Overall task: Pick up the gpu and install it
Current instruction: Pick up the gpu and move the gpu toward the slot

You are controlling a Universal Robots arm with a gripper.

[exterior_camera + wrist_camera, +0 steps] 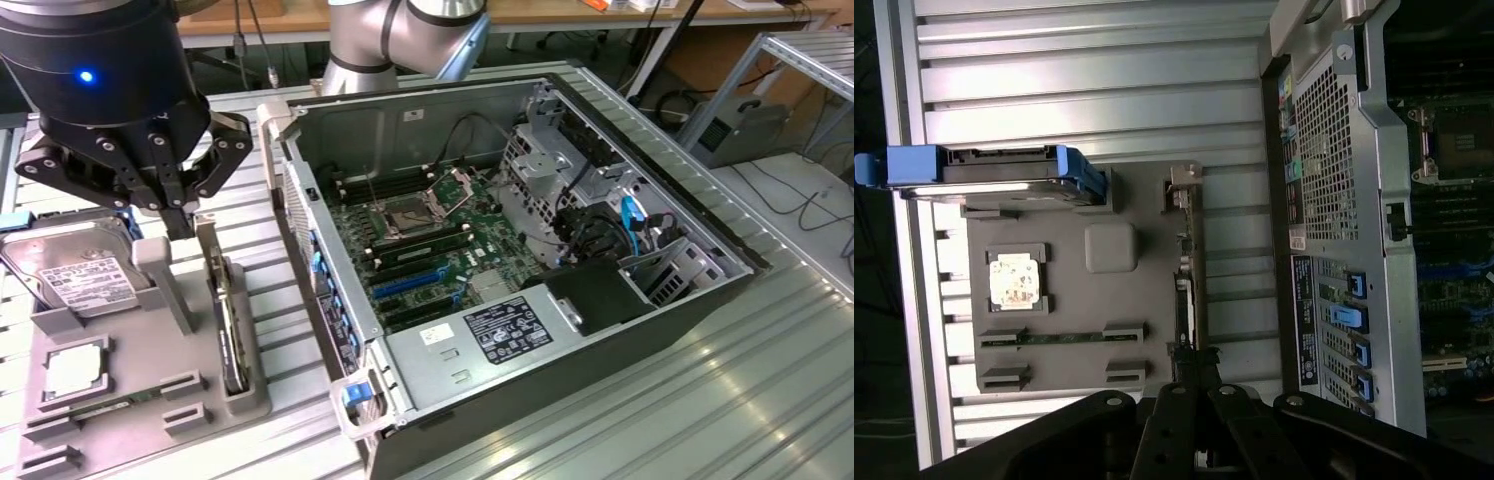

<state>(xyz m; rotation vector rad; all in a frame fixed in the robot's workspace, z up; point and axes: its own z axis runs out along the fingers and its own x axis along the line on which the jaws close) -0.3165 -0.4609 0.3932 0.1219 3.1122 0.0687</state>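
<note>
**Exterior view.** The gpu stands on its long edge in a slot of the grey holder tray, on the side of the tray nearest the open computer case. The hard drive and the CPU chip occupy the other side of the tray. The gripper hangs above the far end of the tray. Its fingers are drawn together and hold nothing. The fingertips sit near the far end of the card's slot. Contact with the card cannot be confirmed here.

**Wrist view.** The gpu appears edge-on as a thin dark strip running along the tray beside the rear panel of the case. The closed gripper lines up with the card's long axis, and its fingertips overlap one end of the strip. The hard drive and CPU chip lie well to one side.

**Handling.** The card is judged light and stiff, but fragile: a thin board with exposed components and a connector edge. The upper long edge and the upper parts of both flat faces are accessible. A hold across the board's two flat faces, near mid-length, appears most stable. Grip force should be modest, and the card should leave the slot straight to avoid levering.
</note>
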